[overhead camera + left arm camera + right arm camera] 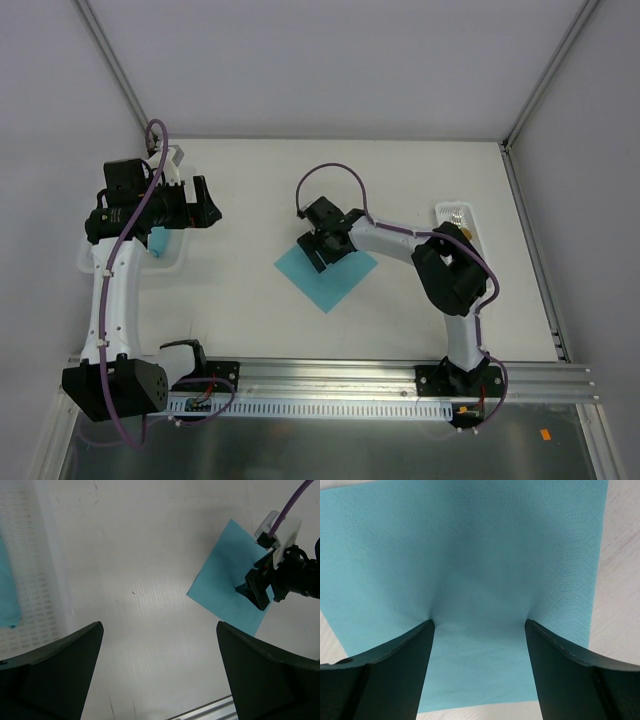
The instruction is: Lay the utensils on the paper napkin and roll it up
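The turquoise paper napkin (330, 275) lies flat as a diamond on the white table (250, 300), also seen in the left wrist view (225, 575). My right gripper (322, 245) stands open on the napkin's far corner. In the right wrist view both tips press on the paper napkin (480, 555) with only paper between them (479, 625). The utensils show only as a small brownish-gold bit (464, 232) in the white tray (455, 212) at the right, mostly hidden by the right arm. My left gripper (205, 203) (160, 627) hangs wide open and empty over bare table at the left.
A white perforated tray (90, 262) (35, 570) at the left edge holds more turquoise paper (7, 590). A metal rail (330, 375) runs along the near table edge. Grey walls close in the back and sides.
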{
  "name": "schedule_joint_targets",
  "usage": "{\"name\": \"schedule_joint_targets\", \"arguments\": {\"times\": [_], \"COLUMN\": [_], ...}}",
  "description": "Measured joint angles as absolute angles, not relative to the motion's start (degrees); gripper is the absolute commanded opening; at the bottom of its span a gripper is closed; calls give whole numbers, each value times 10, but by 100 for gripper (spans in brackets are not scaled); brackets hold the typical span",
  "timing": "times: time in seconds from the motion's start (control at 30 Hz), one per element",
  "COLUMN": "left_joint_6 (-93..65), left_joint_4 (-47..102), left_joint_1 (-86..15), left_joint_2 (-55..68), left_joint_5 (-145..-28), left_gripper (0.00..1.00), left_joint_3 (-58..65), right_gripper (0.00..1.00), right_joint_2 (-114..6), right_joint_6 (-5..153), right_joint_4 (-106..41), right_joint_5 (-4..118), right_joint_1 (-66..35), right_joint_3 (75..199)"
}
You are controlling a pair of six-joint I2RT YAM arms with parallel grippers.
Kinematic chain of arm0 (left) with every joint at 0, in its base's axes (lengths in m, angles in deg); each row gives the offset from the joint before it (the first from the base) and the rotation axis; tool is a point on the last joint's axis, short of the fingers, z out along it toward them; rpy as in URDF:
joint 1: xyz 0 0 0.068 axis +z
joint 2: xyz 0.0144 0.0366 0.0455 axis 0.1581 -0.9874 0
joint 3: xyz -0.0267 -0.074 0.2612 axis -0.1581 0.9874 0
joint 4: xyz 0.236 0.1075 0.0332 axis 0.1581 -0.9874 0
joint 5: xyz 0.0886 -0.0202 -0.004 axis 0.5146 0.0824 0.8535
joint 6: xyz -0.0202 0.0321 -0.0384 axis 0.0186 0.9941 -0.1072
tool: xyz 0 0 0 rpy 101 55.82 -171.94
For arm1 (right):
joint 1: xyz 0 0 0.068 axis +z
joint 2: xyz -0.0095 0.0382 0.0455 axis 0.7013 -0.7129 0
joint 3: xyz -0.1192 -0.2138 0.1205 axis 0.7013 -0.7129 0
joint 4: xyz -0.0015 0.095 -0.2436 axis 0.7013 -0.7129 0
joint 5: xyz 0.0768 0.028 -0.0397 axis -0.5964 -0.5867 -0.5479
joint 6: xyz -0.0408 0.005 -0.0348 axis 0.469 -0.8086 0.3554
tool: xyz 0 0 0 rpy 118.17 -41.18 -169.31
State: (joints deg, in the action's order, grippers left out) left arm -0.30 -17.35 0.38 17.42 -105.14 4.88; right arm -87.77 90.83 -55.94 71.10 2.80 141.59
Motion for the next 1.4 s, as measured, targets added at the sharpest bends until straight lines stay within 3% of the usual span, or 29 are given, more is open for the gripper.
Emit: {"name": "schedule_joint_targets", "arguments": {"times": [0.23,0.43,0.5,0.73,0.87,1.0,1.13,1.23,1.4], "left_joint_6": [1,9,10,15,23,23,22,21,21], "left_joint_4": [-174,-176,-176,-175,-175,-176,-175,-175,-176], "left_joint_1": [4,4,4,4,4,4,4,4,4], "left_joint_2": [174,174,174,160,142,125,112,106,104], "left_joint_5": [-1062,-1065,-1066,-1078,-1082,-1082,-1091,-1095,-1095], "left_gripper": [99,99,99,99,99,99,99,99,99], "left_joint_3": [48,40,36,19,18,15,6,1,0], "right_gripper": [82,94,99,99,84,64,53,44,39], "right_joint_2": [-874,-851,-823,-666,-590,-545,-547,-576,-670], "right_joint_6": [913,911,908,906,904,886,872,868,868], "right_joint_4": [-562,-601,-614,-643,-659,-678,-715,-727,-702], "right_joint_5": [714,715,717,716,699,656,659,675,681], "right_joint_1": [27,27,27,3,-108,-305,-454,-493,-507], "right_joint_3": [1413,1413,1413,1452,1455,1406,1366,1347,1305]}}
